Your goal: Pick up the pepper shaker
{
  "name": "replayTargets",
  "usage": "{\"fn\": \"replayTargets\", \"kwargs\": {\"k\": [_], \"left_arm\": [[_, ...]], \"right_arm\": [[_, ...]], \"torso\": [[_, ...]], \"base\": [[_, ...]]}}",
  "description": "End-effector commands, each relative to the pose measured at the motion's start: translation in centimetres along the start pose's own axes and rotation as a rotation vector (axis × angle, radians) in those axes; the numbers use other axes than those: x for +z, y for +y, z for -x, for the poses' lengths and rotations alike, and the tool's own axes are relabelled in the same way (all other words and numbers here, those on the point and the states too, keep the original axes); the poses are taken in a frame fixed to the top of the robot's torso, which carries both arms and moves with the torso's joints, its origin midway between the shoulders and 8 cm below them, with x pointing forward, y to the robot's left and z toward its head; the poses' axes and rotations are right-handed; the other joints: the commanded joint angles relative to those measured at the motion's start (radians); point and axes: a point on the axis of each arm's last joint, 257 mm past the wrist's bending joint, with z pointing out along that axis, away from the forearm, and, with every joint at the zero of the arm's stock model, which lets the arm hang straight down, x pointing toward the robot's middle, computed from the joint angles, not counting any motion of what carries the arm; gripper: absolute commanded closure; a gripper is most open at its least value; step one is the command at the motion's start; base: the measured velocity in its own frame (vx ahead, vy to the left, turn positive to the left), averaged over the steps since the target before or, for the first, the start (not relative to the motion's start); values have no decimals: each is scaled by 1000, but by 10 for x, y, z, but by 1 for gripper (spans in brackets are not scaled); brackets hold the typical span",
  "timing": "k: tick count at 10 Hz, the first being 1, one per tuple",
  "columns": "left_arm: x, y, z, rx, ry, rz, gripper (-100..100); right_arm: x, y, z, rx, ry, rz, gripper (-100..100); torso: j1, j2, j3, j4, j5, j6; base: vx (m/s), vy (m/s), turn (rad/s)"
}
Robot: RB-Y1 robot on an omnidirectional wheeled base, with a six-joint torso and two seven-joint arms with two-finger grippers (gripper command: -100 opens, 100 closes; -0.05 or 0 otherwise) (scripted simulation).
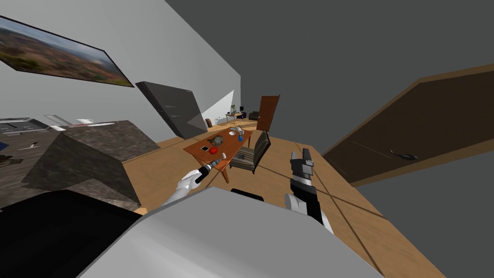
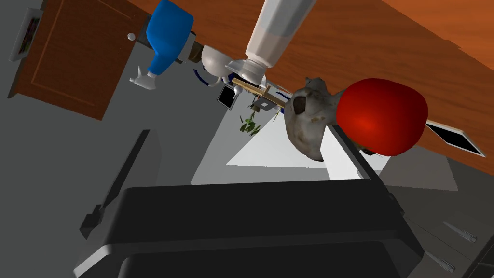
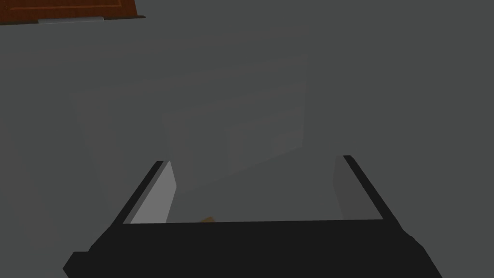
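Pepper shaker (image 2: 275,34) is the pale cylinder with a silvery cap. It's standing on the orange-brown worktop (image 2: 386,43), a bit ahead of the left gripper (image 2: 239,131). That gripper's fingers (image 2: 118,181) are spread wide with nothing between them. A red ball (image 2: 381,118) and a lumpy grey thing (image 2: 306,120) sit to one side of the shaker, and a blue bottle (image 2: 166,34) to the other. The right gripper (image 3: 253,159) hangs over the wooden floor (image 1: 159,169), fingers apart too, holding nothing.
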Motion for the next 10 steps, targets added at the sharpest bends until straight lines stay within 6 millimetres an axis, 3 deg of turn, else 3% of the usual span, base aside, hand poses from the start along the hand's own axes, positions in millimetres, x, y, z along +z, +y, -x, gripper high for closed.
{"fn": "replayTargets", "kwargs": {"k": [1, 3, 5, 6, 9, 10], "left_arm": [[-2, 16, -11, 10, 29, 33, -100], [-4, 37, -17, 37, 62, 75, -100], [-9, 72, -21, 94, 114, 147, -100], [-11, 76, -25, 90, 121, 156, -100], [-25, 128, -26, 161, 188, 262, -100], [-25, 128, -26, 161, 188, 262, -100]], "right_arm": [[0, 0, 0, 0, 0, 0, 0], [0, 0, 0, 0, 0, 0, 0], [0, 0, 0, 0, 0, 0, 0], [0, 0, 0, 0, 0, 0, 0], [0, 0, 0, 0, 0, 0, 0], [0, 0, 0, 0, 0, 0, 0]], "torso": [[0, 0, 0, 0, 0, 0], [1, 0, 0, 0, 0, 0], [2, -1, -1, 0, 0, 0], [1, -3, -1, 0, 0, 0], [1, -2, -1, 0, 0, 0], [1, -3, -1, -1, 0, 0]], "base": [[44, -53, -25], [57, -52, -43], [81, -56, -87], [66, -57, -38], [80, -57, -96], [77, -43, -28]]}}
